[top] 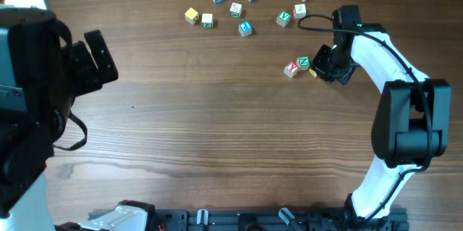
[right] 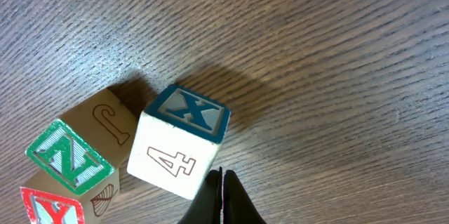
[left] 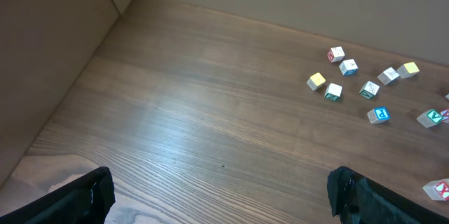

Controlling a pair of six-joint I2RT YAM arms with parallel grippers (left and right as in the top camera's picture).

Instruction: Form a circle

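Wooden bench carries letter cubes scattered along its far edge, no circle yet; my right claw is together, left claw apart.

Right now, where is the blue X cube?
In the right wrist view, the blue X cube sits lower left of centre, beside the green N cube, with the shut right gripper at its 4 face.

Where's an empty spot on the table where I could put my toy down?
The big bare middle of the table is free, bordered by the left arm, the right arm and the loose cubes at the far side. It's crowded among those loose cubes, and by the shut right gripper, where three cubes sit bunched together.
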